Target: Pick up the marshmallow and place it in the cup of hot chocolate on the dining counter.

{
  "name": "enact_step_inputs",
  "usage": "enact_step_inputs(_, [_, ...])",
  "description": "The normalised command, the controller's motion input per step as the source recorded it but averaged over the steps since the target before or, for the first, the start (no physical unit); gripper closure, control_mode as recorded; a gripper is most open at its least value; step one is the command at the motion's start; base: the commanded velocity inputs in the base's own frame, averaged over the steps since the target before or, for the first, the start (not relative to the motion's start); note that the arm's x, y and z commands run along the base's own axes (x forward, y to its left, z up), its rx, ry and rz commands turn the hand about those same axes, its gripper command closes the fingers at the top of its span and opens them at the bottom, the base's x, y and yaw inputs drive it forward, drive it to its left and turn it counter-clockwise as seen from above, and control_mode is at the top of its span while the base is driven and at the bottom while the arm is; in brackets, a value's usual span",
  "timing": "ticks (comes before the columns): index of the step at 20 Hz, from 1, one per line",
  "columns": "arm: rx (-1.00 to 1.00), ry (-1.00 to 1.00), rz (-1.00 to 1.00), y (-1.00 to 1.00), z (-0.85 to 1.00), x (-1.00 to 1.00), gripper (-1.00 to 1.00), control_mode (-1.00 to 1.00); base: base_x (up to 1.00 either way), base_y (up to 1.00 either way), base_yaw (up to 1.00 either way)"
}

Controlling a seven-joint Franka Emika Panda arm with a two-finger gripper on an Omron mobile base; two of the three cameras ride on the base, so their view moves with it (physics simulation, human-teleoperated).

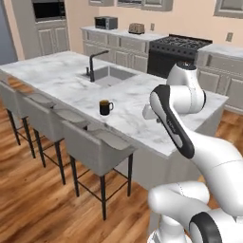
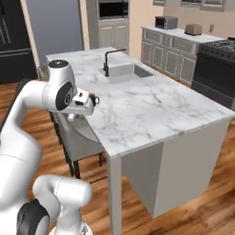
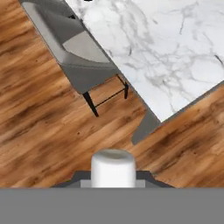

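Left base view: the cup of hot chocolate (image 1: 105,107) stands on the dining counter (image 1: 57,76), near the stool-side edge, apart from the sink (image 1: 110,75) and its black faucet (image 1: 95,64). Grey stools (image 1: 97,149) line the near side. The white arm bends up over the counter's corner.

Right base view: the hand points down short of the mug (image 2: 95,99), which peeks out just past it on the marble top (image 2: 151,108).

Hand view: the camera looks down over the counter's edge (image 3: 175,43), a stool (image 3: 83,61) and the wooden floor (image 3: 39,131). A white soft-edged block, the marshmallow (image 3: 113,168), sits at the bottom between the fingers, so the gripper (image 3: 113,181) appears clamped on it.
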Motion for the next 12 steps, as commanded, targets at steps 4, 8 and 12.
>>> enact_step_inputs(4, [0.00, 0.00, 0.00, 0.00, 0.00, 0.00, 1.00, 1.00, 0.09, 1.00, -0.43])
enact_step_inputs(8, [0.00, 0.00, 0.00, 0.00, 0.00, 0.00, 1.00, 1.00, 0.07, 1.00, -0.38])
enact_step_inputs(12, [0.00, 0.00, 0.00, 0.00, 0.00, 0.00, 1.00, 1.00, 0.04, 1.00, -0.36])
